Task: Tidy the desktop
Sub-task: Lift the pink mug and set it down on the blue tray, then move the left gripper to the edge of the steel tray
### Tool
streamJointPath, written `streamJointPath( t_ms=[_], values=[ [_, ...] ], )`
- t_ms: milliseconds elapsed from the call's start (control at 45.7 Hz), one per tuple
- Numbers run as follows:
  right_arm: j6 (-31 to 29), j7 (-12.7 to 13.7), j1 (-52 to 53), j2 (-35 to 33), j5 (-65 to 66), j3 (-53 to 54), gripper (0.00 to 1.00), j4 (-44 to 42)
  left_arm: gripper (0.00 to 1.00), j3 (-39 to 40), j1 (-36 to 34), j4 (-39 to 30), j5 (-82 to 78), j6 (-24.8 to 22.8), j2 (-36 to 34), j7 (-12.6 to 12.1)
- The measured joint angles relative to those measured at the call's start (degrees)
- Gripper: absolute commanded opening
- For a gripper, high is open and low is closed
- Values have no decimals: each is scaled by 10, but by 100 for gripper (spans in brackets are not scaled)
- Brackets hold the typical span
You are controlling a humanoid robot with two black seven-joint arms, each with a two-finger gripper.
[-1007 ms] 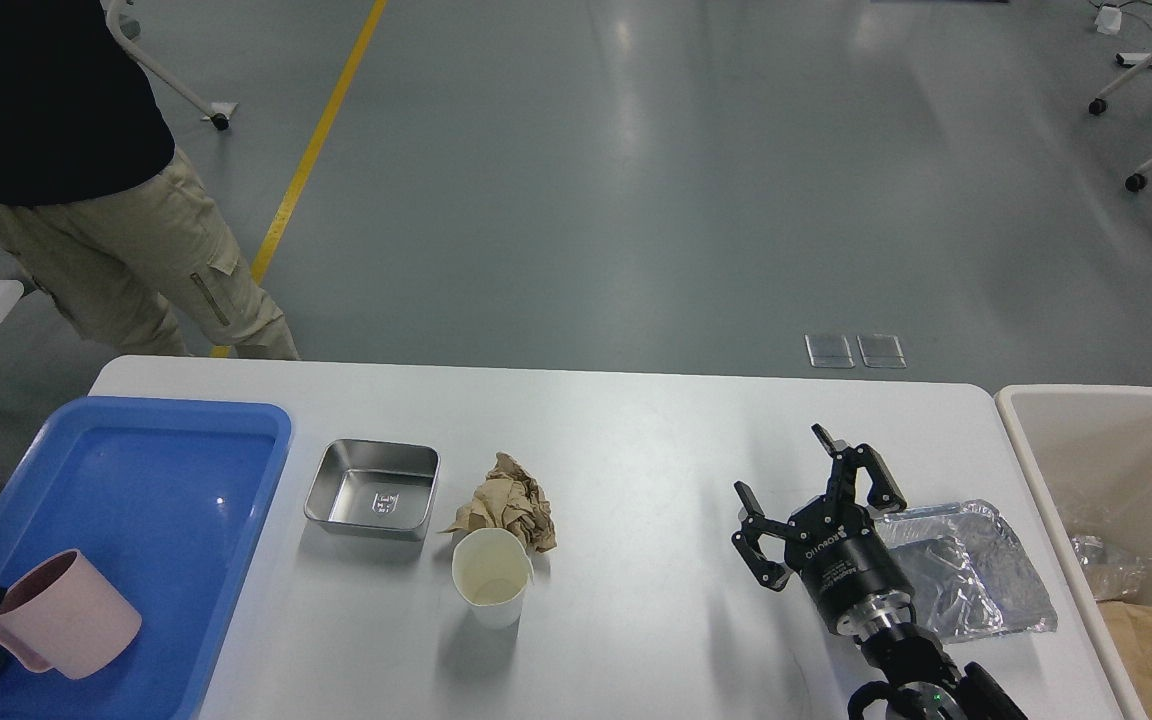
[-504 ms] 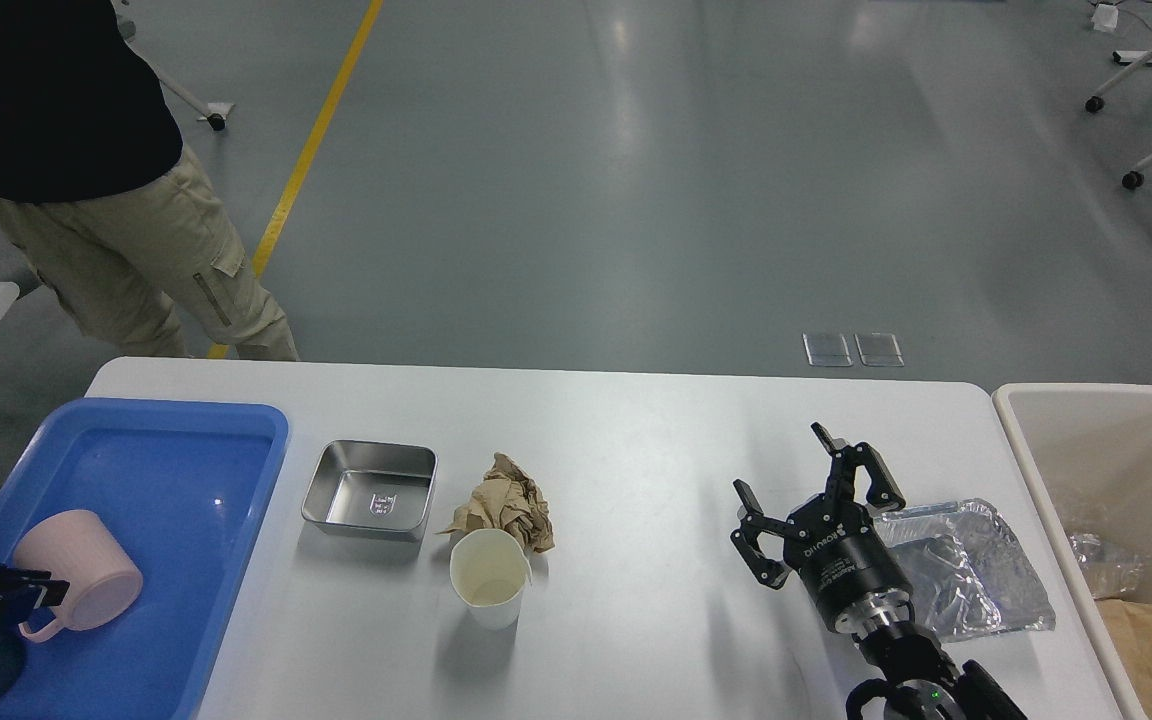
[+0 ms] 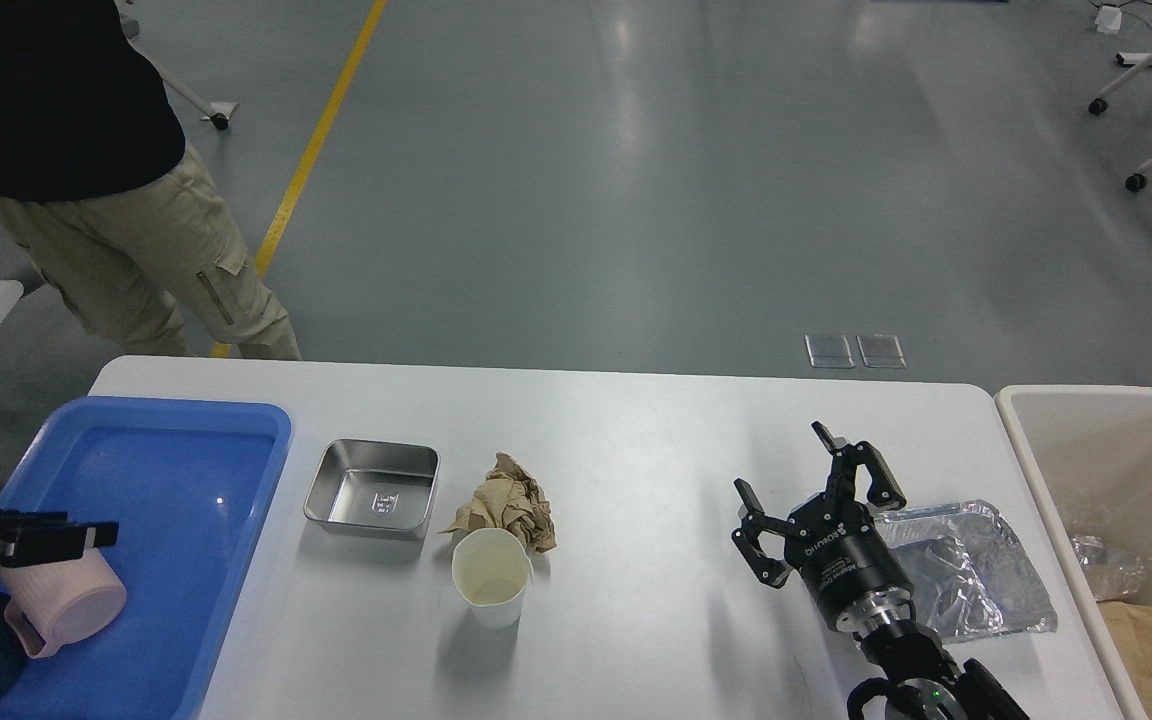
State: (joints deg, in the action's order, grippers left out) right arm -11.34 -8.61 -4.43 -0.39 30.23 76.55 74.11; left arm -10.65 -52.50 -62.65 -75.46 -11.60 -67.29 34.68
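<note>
Over the blue tray (image 3: pixel 236 470) on the table (image 3: pixel 636 430), our left claw (image 3: pixel 46 540) hovers over the pink mug (image 3: pixel 61 600), grip unclear; our right claw (image 3: pixel 816 485) gapes near crumpled foil (image 3: pixel 976 570), ready to bin it.

You have a single view, from the robot's head, looking forward and steeply down over the desktop (image 3: pixel 636 420), whose near edge is cut off by the frame's bottom. It sits close enough that the right gripper (image 3: pixel 811 495) looms large at lower right. Beyond the far edge it takes in grey floor (image 3: pixel 636 180) with a yellow line (image 3: pixel 321 140).
</note>
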Motion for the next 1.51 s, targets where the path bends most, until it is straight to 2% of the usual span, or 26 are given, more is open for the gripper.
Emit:
streamJointPath(
  t_ms=[131, 263, 350, 525, 635, 854, 1051, 1182, 1379, 1511],
  values=[
    [0, 0, 0, 0, 0, -1, 100, 0, 84, 18, -10, -4, 69, -10, 7, 0],
    [0, 0, 0, 0, 0, -1, 100, 0, 86, 62, -26, -4, 136, -52, 6, -9],
    [1, 0, -1, 0, 0, 0, 100, 0, 87, 84, -27, -4, 178, -73, 6, -33],
    [2, 0, -1, 0, 0, -1, 100, 0, 90, 97, -29, -7, 255, -86, 6, -104],
    [2, 0, -1, 0, 0, -1, 100, 0, 91, 97, -30, -14, 295, -93, 4, -129],
    [2, 0, 0, -1, 0, -1, 100, 0, 93, 95, -27, -78, 312, -92, 0, -136],
    [2, 0, -1, -3, 0, -1, 100, 0, 93, 62, -26, -82, 256, -92, 24, -140],
    [2, 0, -1, -1, 0, 0, 100, 0, 93, 46, -30, -40, 186, -92, 69, -142],
    [2, 0, -1, 2, 1, 0, 100, -2, 93, 33, -34, 71, 156, -92, 181, -155],
    [2, 0, -1, 2, 1, 0, 100, -2, 93, 12, -44, 138, 140, -92, 251, -153]
  ],
)
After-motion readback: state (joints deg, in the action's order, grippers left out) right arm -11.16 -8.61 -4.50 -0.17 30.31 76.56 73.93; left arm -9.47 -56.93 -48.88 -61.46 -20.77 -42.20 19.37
